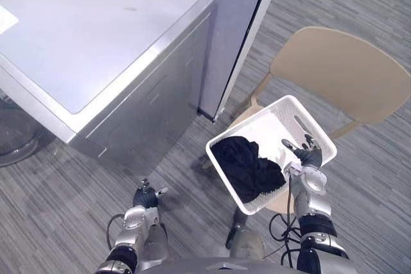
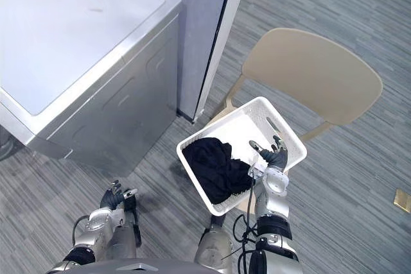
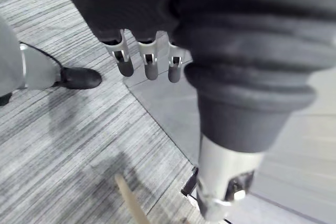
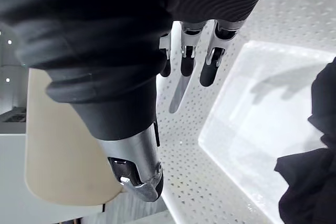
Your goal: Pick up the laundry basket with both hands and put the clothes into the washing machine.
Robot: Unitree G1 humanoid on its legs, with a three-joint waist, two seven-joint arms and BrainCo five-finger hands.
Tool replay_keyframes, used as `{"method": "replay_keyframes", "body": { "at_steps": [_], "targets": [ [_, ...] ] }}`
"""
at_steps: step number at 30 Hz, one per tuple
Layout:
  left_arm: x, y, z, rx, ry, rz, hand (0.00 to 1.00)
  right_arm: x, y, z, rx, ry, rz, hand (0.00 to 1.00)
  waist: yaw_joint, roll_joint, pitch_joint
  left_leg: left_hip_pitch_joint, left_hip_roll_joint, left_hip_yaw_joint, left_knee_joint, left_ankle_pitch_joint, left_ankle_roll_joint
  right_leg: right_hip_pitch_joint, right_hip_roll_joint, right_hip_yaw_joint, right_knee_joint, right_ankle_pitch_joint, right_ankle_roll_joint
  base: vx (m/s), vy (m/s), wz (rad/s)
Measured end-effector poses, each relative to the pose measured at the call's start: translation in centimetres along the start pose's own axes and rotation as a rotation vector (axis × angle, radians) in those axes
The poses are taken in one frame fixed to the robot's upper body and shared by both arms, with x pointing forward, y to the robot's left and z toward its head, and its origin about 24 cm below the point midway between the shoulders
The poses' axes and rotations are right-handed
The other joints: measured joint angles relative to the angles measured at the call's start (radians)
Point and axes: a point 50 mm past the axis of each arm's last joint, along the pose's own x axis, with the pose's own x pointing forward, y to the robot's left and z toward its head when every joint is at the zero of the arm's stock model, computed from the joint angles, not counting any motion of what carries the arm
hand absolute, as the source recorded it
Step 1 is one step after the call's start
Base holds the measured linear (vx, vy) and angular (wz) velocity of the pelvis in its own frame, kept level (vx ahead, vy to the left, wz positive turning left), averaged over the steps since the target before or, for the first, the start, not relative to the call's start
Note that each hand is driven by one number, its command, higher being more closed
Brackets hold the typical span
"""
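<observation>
Closest in, at the lower right of the left eye view: right hand (image 1: 307, 155) poised over the near right rim of the white laundry basket (image 1: 276, 125), fingers straight and spread, curled round nothing. Cannot tell from above whether touching or just clear. Over to the right wrist view for what the eye views hide: fingertips (image 4: 209, 74) just off the perforated inner wall, throwing a shadow on the smooth white bottom, thumb held apart, beige backrest showing beyond the rim.

Basket sitting tilted on the beige chair (image 1: 347, 72), centre right. Black clothes (image 1: 247, 168) heaped in its lower-left end, bare white bottom beyond them.

Now the room to move: open strip of striped grey floor (image 1: 192, 178) between the basket's left corner and the washing machine (image 1: 90, 43) at upper left. Tall grey panel (image 1: 234, 24) at top centre, just beside the machine and near the chair's left edge.

Left hand (image 1: 146, 197) low at lower left, above bare floor, well apart from the basket, empty. Confirmed in its wrist view: fingers (image 3: 150, 67) straight in a row, holding nothing.
</observation>
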Motion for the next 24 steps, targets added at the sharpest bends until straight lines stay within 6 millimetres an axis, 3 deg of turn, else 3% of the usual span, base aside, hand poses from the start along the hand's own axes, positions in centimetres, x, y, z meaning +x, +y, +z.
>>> {"method": "replay_keyframes", "body": {
  "at_steps": [2, 5, 11, 16, 19, 24],
  "targets": [
    [-0.2, 0.5, -0.4, 0.009, 0.010, 0.007, 0.00, 0.0, 0.2, -0.1, -0.019, 0.002, 0.031, 0.00, -0.007, 0.000, -0.018, 0.008, -0.001, 0.003, 0.000, -0.007, -0.004, 0.014, 0.002, 0.001, -0.019, 0.006, 0.003, 0.05, -0.008, -0.05],
    [-0.5, 0.8, -1.2, 0.041, 0.030, 0.001, 0.00, -0.3, 0.6, -0.4, -0.231, -0.011, 0.153, 0.00, -0.013, -0.001, -0.034, 0.025, -0.004, 0.009, -0.001, -0.015, -0.001, 0.038, 0.004, 0.004, -0.049, 0.018, 0.005, 0.02, -0.005, -0.05],
    [-1.4, 1.3, -3.3, 0.150, 0.091, -0.053, 0.00, -1.4, 1.8, -1.4, -0.873, -0.072, 0.524, 0.00, -0.015, 0.001, -0.054, 0.028, -0.008, 0.012, -0.001, -0.025, -0.007, 0.047, 0.003, 0.011, -0.070, 0.022, 0.009, 0.00, 0.000, 0.00],
    [-1.7, 2.4, -4.2, 0.215, 0.126, -0.058, 0.00, -2.9, 2.7, -3.2, -1.290, -0.122, 0.818, 0.00, -0.007, 0.001, -0.054, 0.023, -0.014, 0.009, -0.001, -0.028, -0.002, 0.045, 0.000, 0.020, -0.073, 0.023, 0.012, 0.00, 0.000, 0.00],
    [-1.7, 2.9, -4.2, 0.241, 0.129, -0.054, 0.00, -3.9, 3.0, -4.3, -1.438, -0.139, 0.972, 0.00, -0.002, 0.000, -0.054, 0.015, -0.015, 0.005, -0.001, -0.028, -0.002, 0.039, 0.000, 0.019, -0.073, 0.023, 0.012, 0.00, 0.000, 0.00],
    [-1.7, 3.0, -4.1, 0.245, 0.126, -0.052, 0.00, -4.4, 2.6, -4.9, -1.592, -0.146, 1.066, 0.00, 0.001, -0.002, -0.051, -0.005, -0.017, -0.002, -0.001, -0.025, -0.004, 0.020, 0.000, 0.019, -0.072, 0.028, 0.008, 0.00, 0.000, 0.00]
  ]
}}
